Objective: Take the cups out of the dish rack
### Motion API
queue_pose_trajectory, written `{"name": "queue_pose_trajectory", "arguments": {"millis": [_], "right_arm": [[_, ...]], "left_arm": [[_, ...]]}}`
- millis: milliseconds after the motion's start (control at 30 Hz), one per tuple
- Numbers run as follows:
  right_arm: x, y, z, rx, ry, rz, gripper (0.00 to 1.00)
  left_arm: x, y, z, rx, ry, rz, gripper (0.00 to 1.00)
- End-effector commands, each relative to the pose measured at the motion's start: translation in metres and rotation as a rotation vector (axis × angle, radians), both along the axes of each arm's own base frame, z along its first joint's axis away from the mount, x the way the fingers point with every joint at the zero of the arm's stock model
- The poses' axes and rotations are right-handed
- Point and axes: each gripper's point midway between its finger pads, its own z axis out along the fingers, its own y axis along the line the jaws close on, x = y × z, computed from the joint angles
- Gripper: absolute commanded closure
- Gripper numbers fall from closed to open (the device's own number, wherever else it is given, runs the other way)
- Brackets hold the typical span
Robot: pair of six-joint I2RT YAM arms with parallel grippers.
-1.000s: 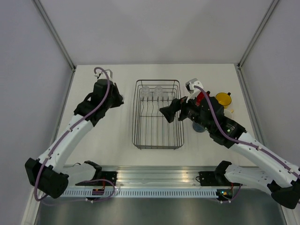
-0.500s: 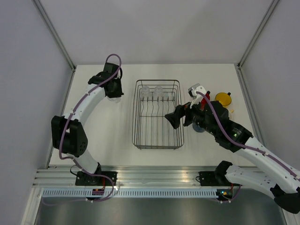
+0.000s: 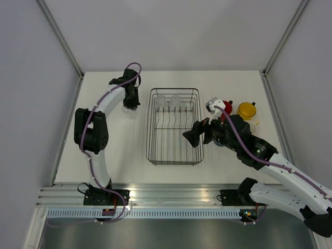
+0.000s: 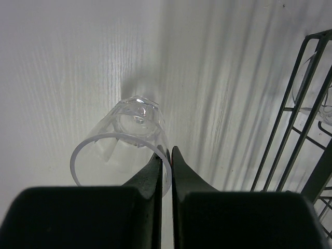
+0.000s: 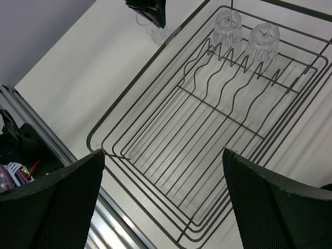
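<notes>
My left gripper point(image 3: 129, 100) is shut on the rim of a clear glass tumbler point(image 4: 129, 129), one finger inside and one outside. It holds the tumbler low over the white table, left of the dish rack point(image 3: 150, 124); the tumbler also shows in the right wrist view point(image 5: 155, 32). Two more tumblers point(image 3: 161, 99) point(image 3: 176, 99) stand upside down at the rack's far end, also in the right wrist view point(image 5: 228, 27) point(image 5: 262, 39). My right gripper point(image 3: 193, 136) is open and empty above the rack's right side point(image 5: 163, 153). A red mug point(image 3: 226, 106) and a yellow mug point(image 3: 247, 110) stand right of the rack.
A pale cream mug point(image 3: 253, 124) sits beside the yellow one, partly behind my right arm. The dark blue mug is hidden. The metal rail point(image 3: 171, 193) runs along the near table edge. Grey walls close in the left, far and right sides.
My left arm has folded and swung to the far side, keeping the tumbler left of the rack. My right gripper has moved nearer along the rack's right side, uncovering the red mug.
</notes>
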Motion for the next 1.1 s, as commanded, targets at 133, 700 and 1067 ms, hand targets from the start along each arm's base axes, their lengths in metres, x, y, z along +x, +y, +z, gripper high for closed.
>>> {"name": "queue_pose_trajectory", "arguments": {"millis": [133, 700, 1067], "right_arm": [[-0.004, -0.002, -0.003, -0.007, -0.007, 0.01, 0.02], [0.026, 0.002, -0.023, -0.035, 0.023, -0.111, 0.02], [0.098, 0.008, -0.041, -0.092, 0.098, -0.459, 0.02]], "left_arm": [[0.017, -0.006, -0.011, -0.009, 0.009, -0.055, 0.94], [0.012, -0.008, 0.04, -0.066, -0.094, -0.017, 0.4], [-0.043, 0.006, 0.162, -0.167, -0.404, 0.04, 0.0]]}}
